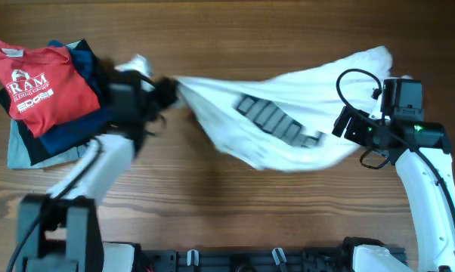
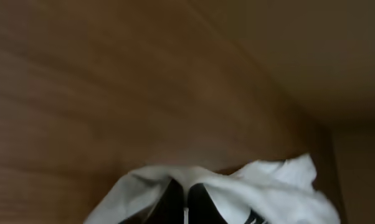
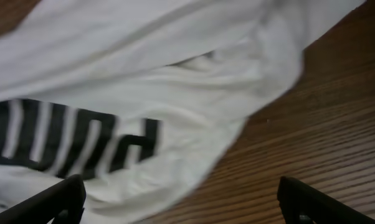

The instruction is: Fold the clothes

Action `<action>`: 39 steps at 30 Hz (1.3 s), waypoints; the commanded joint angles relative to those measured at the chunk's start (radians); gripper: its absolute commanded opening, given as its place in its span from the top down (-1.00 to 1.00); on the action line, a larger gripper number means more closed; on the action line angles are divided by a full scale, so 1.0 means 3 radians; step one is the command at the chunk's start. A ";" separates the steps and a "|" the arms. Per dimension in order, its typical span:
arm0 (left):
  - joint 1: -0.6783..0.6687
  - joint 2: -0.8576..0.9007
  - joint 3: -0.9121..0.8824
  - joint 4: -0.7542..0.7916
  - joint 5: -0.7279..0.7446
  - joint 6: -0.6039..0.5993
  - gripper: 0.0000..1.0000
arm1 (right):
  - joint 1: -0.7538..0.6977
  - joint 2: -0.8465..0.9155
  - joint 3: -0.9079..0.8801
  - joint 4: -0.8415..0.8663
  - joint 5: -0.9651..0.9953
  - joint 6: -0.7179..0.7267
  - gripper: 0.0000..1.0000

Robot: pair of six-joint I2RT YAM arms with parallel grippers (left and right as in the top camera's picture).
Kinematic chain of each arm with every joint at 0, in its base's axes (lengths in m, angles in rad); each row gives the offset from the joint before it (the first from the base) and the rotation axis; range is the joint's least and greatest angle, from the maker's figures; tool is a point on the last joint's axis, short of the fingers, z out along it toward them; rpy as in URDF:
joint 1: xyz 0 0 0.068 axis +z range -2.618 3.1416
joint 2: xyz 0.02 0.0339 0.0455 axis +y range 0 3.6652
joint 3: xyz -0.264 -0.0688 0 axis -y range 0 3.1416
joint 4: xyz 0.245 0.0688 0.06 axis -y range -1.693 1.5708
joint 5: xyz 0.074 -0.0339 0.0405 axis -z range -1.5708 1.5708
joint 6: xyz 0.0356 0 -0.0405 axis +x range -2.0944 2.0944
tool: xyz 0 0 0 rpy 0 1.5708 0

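- Brown wooden tabletop (image 1: 235, 204), grain running left-right. Near strip bare of cloth; 2 arm bases sit at the near edge.
- Right tool (image 1: 354, 125): over the right end of the garment, near-right of centre. Wrist view shows its 2 dark fingers spread wide (image 3: 181, 186), with cloth and bare wood between them. Nothing gripped; contact with the cloth cannot be judged.
- Task item: white short-sleeved cotton T-shirt with large black block lettering (image 1: 303, 83). It lies across the middle of the tabletop, crumpled, from left of centre to far right. Lettering runs diagonally, toward near right. The right wrist view shows the letters at its left, and the hem edge (image 3: 175, 74) crosses the wood at an angle.
- Left end of the shirt is drawn into a narrow bunched point.
- Left tool (image 1: 171, 89): at that point, fingers pressed together, pinching the white fabric. The left wrist view is blurred; dark fingers sit closed (image 2: 186, 205) with white cloth (image 2: 281, 186) folded over and beside them.
- Far left: 1 pile, well apart from the shirt's body. Red T-shirt with white lettering (image 1: 38, 83) on top, dark blue garment (image 1: 69, 132) below, grey garment (image 1: 20, 151) at the bottom.
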 commanded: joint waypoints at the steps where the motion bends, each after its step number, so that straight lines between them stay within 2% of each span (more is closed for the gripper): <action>1: 0.0364 -0.0084 0.0430 -0.0315 0.0000 0.0247 0.92 | -0.0011 -0.0036 0.0036 -0.0001 0.0055 -0.0052 -0.99; 3: 0.0403 -0.0056 0.0476 -0.0443 -0.0067 0.0421 0.89 | -0.0011 -0.0036 0.0036 -0.0001 0.0053 -0.0053 -1.00; 4: 0.0418 -0.0050 0.0477 -0.0518 -0.0104 0.0427 0.54 | -0.0011 -0.0036 0.0036 -0.0003 0.0053 -0.0053 -0.99; 5: 0.0425 -0.0037 0.0477 -0.0586 -0.0121 0.0432 0.30 | -0.0011 -0.0036 0.0036 -0.0003 0.0055 -0.0055 -0.99; 6: 0.0425 -0.0022 0.0477 -0.0654 -0.0123 0.0481 0.21 | -0.0011 -0.0036 0.0036 -0.0003 0.0053 -0.0055 -0.99; 7: 0.0423 -0.0010 0.0477 -0.0698 -0.0125 0.0505 0.03 | -0.0011 -0.0036 0.0036 -0.0003 0.0053 -0.0053 -1.00; 8: 0.0423 0.0003 0.0477 -0.0759 -0.0122 0.0548 -0.53 | -0.0011 -0.0036 0.0036 -0.0004 0.0053 -0.0053 -0.99; 9: 0.0422 0.0011 0.0477 -0.0844 -0.0123 0.0579 -0.87 | -0.0011 -0.0036 0.0036 -0.0005 0.0053 -0.0053 -1.00; 10: 0.0421 0.0011 0.0477 -0.0964 -0.0122 0.0576 -0.99 | -0.0011 -0.0036 0.0036 -0.0014 0.0053 -0.0053 -0.99; 12: 0.0406 0.0011 0.0477 -0.1250 -0.0066 0.0571 -1.00 | -0.0011 -0.0036 0.0036 -0.0028 0.0053 -0.0055 -0.99; 13: 0.0357 0.0011 0.0477 -0.1601 0.0056 0.0565 -0.99 | -0.0011 -0.0036 0.0032 -0.0028 0.0055 -0.0057 -0.99; 17: 0.0158 0.0011 0.0476 -0.2359 0.0264 0.0561 -0.99 | -0.0011 -0.0032 0.0029 -0.0023 0.0055 -0.0053 -1.00; 21: -0.0258 0.0017 0.0440 -0.2759 0.0346 0.0532 -0.99 | -0.0011 -0.0032 0.0029 -0.0005 0.0055 -0.0056 -1.00; 26: -0.0811 0.0018 0.0280 -0.2551 0.0328 0.0200 -0.94 | -0.0011 -0.0027 0.0029 -0.0014 0.0055 -0.0057 -0.99; 29: -0.1123 0.0022 0.0160 -0.2304 0.0131 -0.0257 -0.89 | -0.0011 -0.0027 0.0029 -0.0014 0.0055 -0.0056 -1.00; 34: -0.1396 0.0061 0.0045 -0.2129 -0.0192 -0.0940 -0.87 | -0.0011 -0.0025 0.0029 -0.0031 0.0055 -0.0056 -0.99; 39: -0.1541 0.0216 0.0045 -0.1918 -0.0234 -0.1213 -0.90 | -0.0011 -0.0027 0.0029 -0.0025 0.0055 -0.0057 -0.99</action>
